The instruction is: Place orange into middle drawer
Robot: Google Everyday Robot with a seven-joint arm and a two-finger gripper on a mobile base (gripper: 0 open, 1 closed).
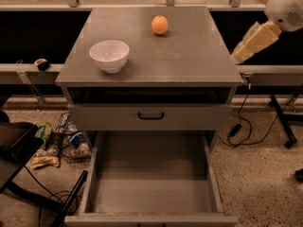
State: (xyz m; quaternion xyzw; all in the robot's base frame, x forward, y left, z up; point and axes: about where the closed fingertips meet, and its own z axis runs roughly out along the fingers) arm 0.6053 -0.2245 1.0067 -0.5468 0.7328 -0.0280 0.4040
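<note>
Topside, smooth round orange [160, 24], flat grey middle drawer [151, 176], gripper [241, 54] right of cabinet [189, 56]

Cut off by the bottom edge, the front wall of the open middle drawer [151, 219]; cropped at the upper right corner, the robot arm [286, 6], with its gripper [239, 55] hanging just off the right side of the cabinet top [189, 56]; lost in shadow, the slot [147, 95] beneath that top; too blurred to name, floor clutter [61, 143] at left.
</note>
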